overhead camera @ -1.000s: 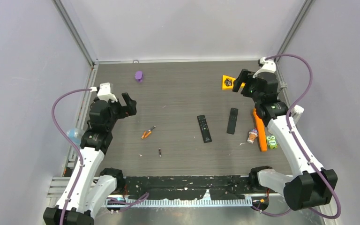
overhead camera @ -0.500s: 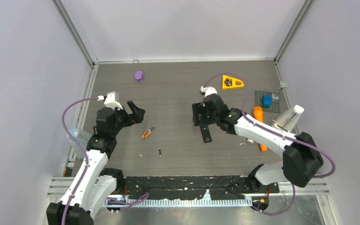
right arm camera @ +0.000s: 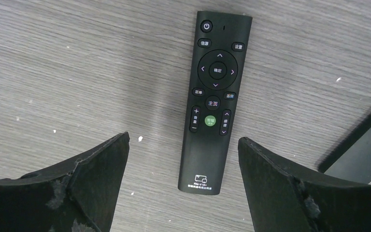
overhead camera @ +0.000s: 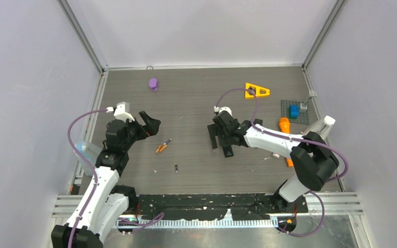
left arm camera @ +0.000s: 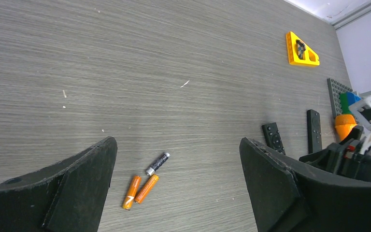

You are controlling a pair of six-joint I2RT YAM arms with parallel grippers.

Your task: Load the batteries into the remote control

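Two orange batteries (left arm camera: 139, 190) and a dark grey one (left arm camera: 157, 163) lie together on the table; in the top view they show as a small cluster (overhead camera: 163, 146). Another tiny dark battery (overhead camera: 176, 168) lies alone nearer the front. My left gripper (overhead camera: 150, 124) (left arm camera: 177, 141) is open and empty, hovering just behind and left of the cluster. A black remote (right arm camera: 216, 101) lies buttons up, its near end (overhead camera: 228, 151) showing in the top view. My right gripper (overhead camera: 220, 138) (right arm camera: 183, 138) is open above it, a jaw on each side, not touching. A second black remote (left arm camera: 313, 130) lies to its right.
A purple piece (overhead camera: 153, 83) lies at the back left and a yellow triangle (overhead camera: 256, 91) at the back right. A grey baseplate (overhead camera: 301, 118) with a blue brick and a thick orange stick (overhead camera: 285, 125) lie at the right. A pale blue object (overhead camera: 82, 150) sits at the left edge.
My right arm swung from the far right edge to the middle and now hangs over the left remote. My left gripper moved slightly right, towards the batteries.
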